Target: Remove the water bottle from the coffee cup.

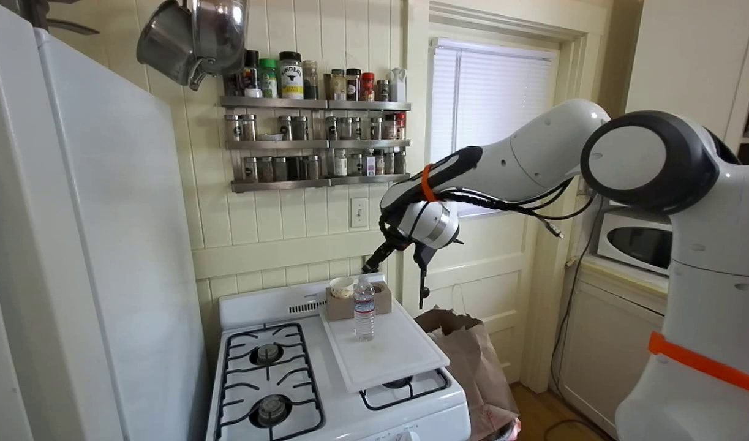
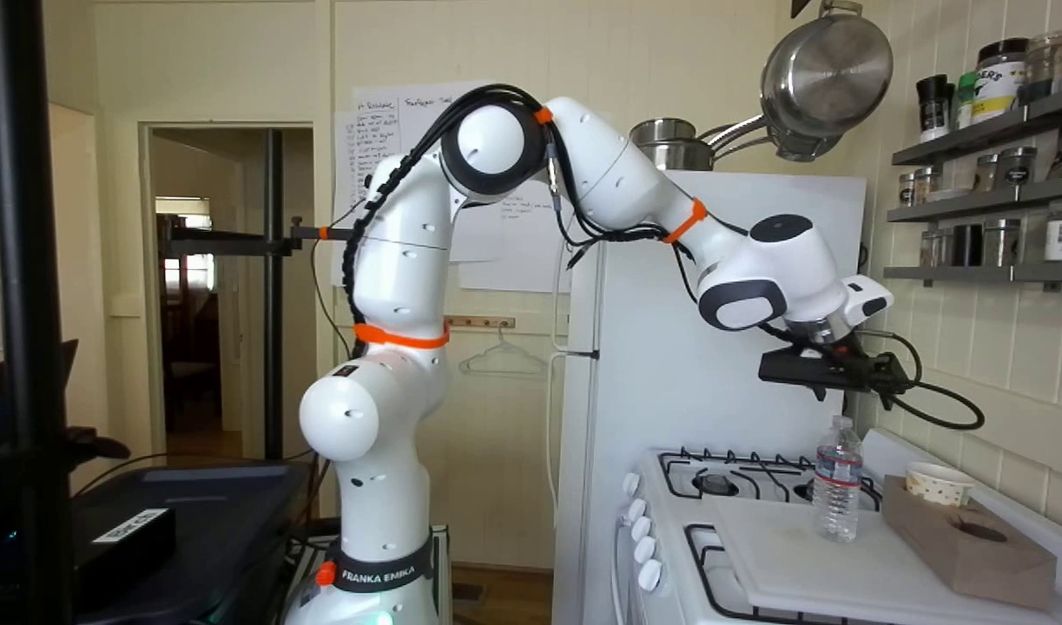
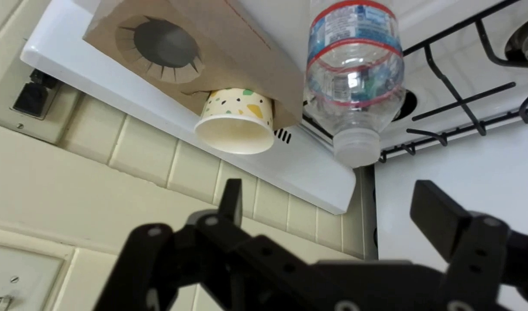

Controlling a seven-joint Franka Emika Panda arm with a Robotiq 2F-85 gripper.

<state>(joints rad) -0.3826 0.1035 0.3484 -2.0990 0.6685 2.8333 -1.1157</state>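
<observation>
1. In the wrist view the fingers (image 3: 438, 220) of the gripper (image 3: 333, 209) are seen spread wide, with nothing held between them; in one exterior view the gap can be made out.

2. In both exterior views the water bottle (image 2: 837, 477) is shown upright on a white board (image 1: 386, 355), below the gripper and touched by neither finger. In the wrist view its foot is cut off by the upper edge, while its cap (image 3: 356, 147) is plainly displayed.

3. The coffee cup (image 3: 238, 112) is seated in a cardboard carrier (image 3: 242, 56), near the bottle but apart from it. Its green, yellow and black flecks are brought out most sharply in the wrist view.

4. The slits around the carrier's round hole (image 3: 166, 43) can be made out only in the wrist view.

5. The stove (image 1: 337, 398) is partly covered by the board; its row of knobs (image 2: 643, 549) is displayed in an exterior view.

6. A paper bag (image 1: 472, 367) and a microwave (image 1: 634, 242) are shown in an exterior view alone.

7. Handwritten sheets (image 2: 374, 139) are revealed on a wall in an exterior view.
</observation>
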